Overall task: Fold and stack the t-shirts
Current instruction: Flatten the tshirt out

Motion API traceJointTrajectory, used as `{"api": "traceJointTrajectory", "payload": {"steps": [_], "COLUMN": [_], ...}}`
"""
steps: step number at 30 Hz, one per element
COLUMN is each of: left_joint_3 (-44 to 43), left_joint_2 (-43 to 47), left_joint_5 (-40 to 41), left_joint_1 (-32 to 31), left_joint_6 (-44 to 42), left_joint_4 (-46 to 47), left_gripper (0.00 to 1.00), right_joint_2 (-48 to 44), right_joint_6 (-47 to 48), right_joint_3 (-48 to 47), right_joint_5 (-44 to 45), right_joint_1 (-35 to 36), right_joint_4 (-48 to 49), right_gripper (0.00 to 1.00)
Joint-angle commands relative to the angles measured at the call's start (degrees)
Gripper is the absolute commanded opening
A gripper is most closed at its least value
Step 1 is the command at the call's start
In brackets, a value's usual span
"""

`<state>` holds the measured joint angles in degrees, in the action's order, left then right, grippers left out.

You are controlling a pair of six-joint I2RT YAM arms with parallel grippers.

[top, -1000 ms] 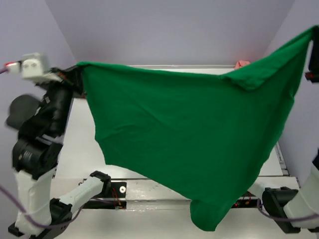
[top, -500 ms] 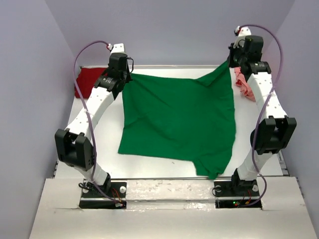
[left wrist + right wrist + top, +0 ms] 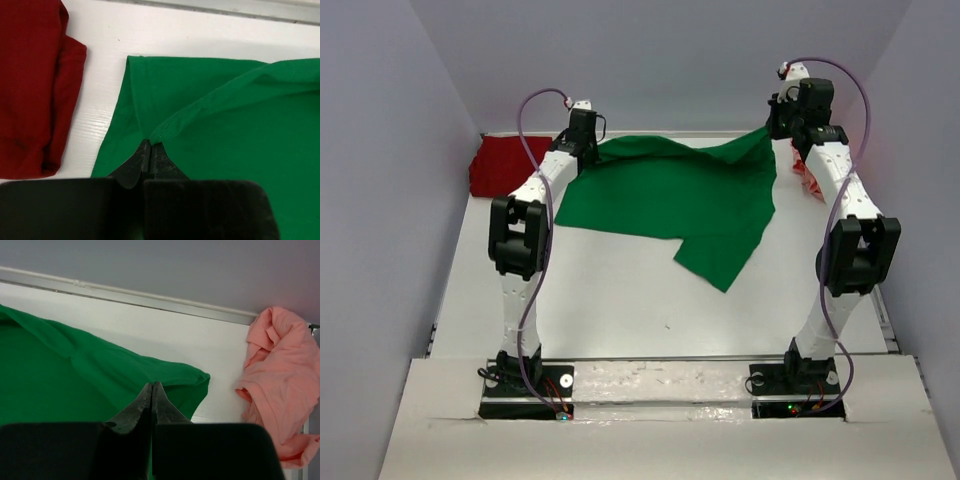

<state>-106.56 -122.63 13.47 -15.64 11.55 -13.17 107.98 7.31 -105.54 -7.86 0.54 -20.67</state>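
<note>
Left gripper [image 3: 150, 150] and right gripper [image 3: 151, 390], both pinched tight on corners of the green shirt [image 3: 670, 195]. Down from mid-air now, spread on the far half of the table [image 3: 620, 300]. Probably ready for folding.

no readable text, labels, brands or numbers anywhere

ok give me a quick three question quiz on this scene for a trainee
1. True or false: the left gripper and right gripper are each shut on the green shirt.
2. The red shirt lies: A) in the far left corner B) at the near edge C) on top of the green shirt.
3. Which shirt lies crumpled at the far right?
Key: 1 true; 2 A; 3 the pink shirt.
</note>
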Motion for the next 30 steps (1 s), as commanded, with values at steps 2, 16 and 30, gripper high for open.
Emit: {"api": "traceJointTrajectory", "payload": {"steps": [2, 16, 30], "left_joint_3": [-3.39, 2.66, 13.04], "left_joint_2": [0.02, 20.21, 69.26], "left_joint_5": [-1.35, -4.41, -19.06], "left_joint_1": [0.08, -0.44, -7.56], "left_joint_6": [0.4, 1.81, -4.51], "left_joint_4": [2.36, 2.35, -2.12], "left_gripper": [0.0, 0.0, 0.0], "right_joint_2": [4.42, -7.75, -44.51], "right_joint_6": [0.86, -0.19, -3.61], "right_joint_3": [-3.53, -3.8, -8.37], "right_joint_5": [-1.46, -1.64, -6.02], "right_joint_1": [-0.62, -0.62, -0.62], "right_joint_4": [2.39, 1.42, -4.47], "right_gripper": [0.0, 0.0, 0.0]}}
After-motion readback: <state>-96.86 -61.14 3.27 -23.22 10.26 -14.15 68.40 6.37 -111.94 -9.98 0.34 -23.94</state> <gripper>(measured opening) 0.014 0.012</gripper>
